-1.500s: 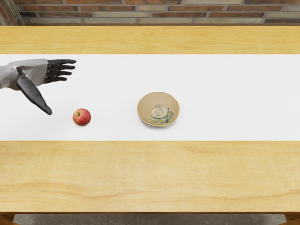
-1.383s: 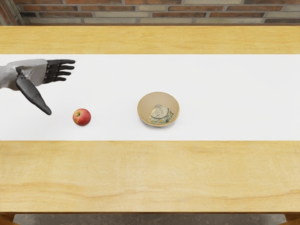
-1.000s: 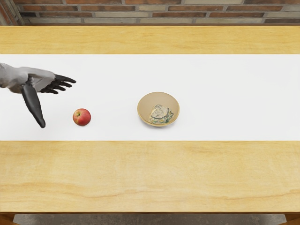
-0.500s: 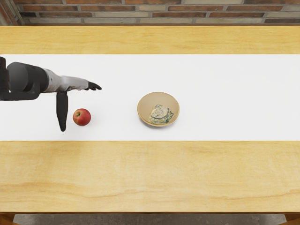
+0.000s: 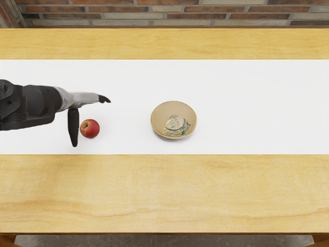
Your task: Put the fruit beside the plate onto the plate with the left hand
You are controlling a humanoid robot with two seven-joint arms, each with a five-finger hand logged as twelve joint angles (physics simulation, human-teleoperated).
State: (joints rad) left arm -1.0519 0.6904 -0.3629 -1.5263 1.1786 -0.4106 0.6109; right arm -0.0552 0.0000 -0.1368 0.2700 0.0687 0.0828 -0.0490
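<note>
The left hand reaches in from the left edge with its fingers stretched out flat and its thumb hanging down, so it is spread apart and holding nothing. The thumb stands just to the left of the apple. The fingers lie over the far side of the fruit, and whether any part of the hand touches it cannot be told. The apple sits on the white runner that covers the middle of the wooden surface, near the runner's left end. It is well apart from the plate, a tan dish to its right that holds nothing. As a judgement, the main risk is the apple's roundness. If the thumb closes before the fingers come down behind it, the fruit may be nudged and roll across the smooth runner, away from the grasp or toward the near edge. A shallow pinch could also let it slip during the carry to the plate, and a drop from too high might bounce it out of the shallow dish. The plate has a painted green and white motif in its well, but no brand, label or readable writing shows anywhere. A brick wall runs behind the surface.
</note>
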